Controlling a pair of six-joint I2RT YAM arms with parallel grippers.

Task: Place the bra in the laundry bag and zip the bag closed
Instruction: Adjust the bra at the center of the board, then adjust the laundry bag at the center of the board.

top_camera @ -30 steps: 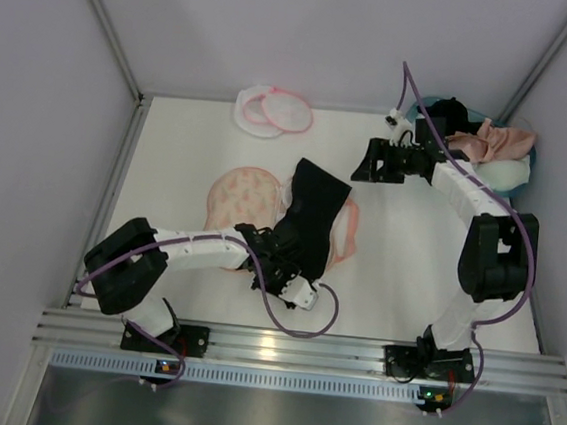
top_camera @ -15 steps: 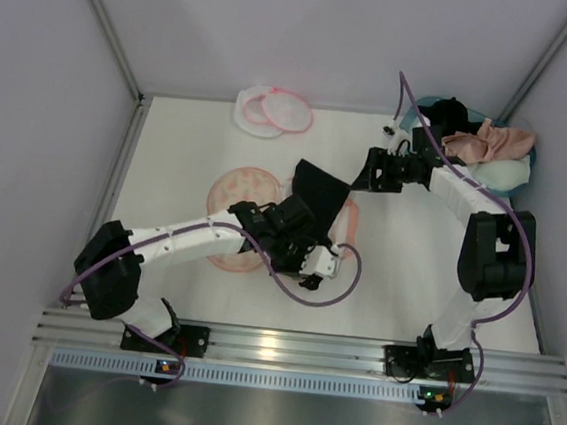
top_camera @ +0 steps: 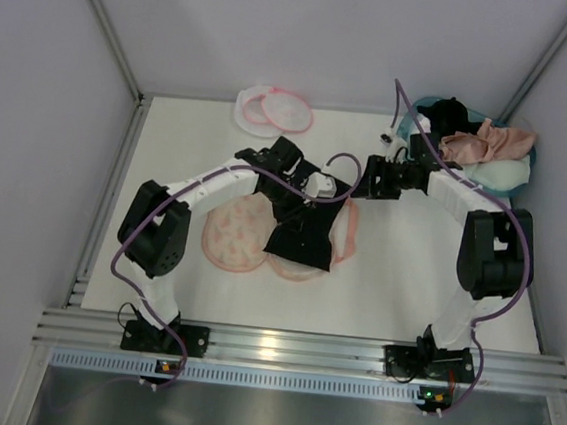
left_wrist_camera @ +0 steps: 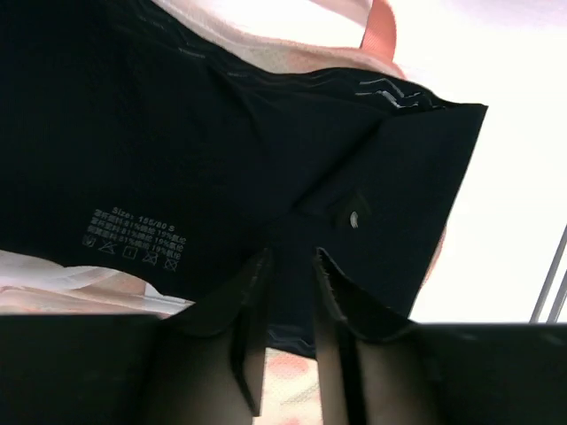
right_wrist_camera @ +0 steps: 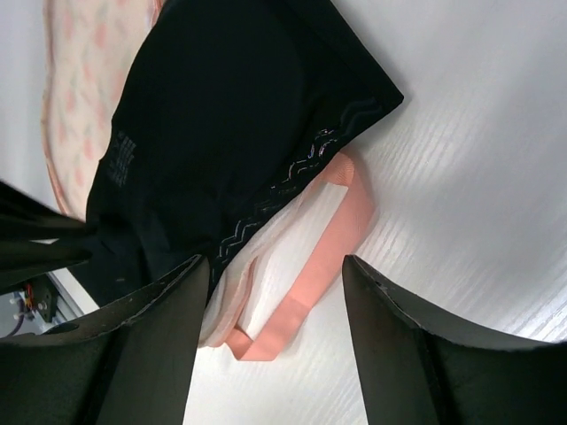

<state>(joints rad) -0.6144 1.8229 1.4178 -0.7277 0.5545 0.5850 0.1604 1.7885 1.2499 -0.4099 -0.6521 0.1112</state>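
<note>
Overhead, grey walls point(top_camera: 331, 36) enclosed the white table point(top_camera: 398, 274). The teal basket point(top_camera: 516, 177) at far right held clothes; the laundry bag point(top_camera: 273, 109) lay in 2 halves at the back. Left gripper point(left_wrist_camera: 288, 266) hovered over a black garment point(left_wrist_camera: 177, 133); right gripper point(right_wrist_camera: 275, 261) gaped.

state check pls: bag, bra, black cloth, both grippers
laundry bag: unzipped, halves splayed open.
bra: on the table centre, not bagged.
black garment: not held, draped over printed pad.
left gripper: jaws slightly open above black garment.
right gripper: jaws open, holding nothing.
</note>
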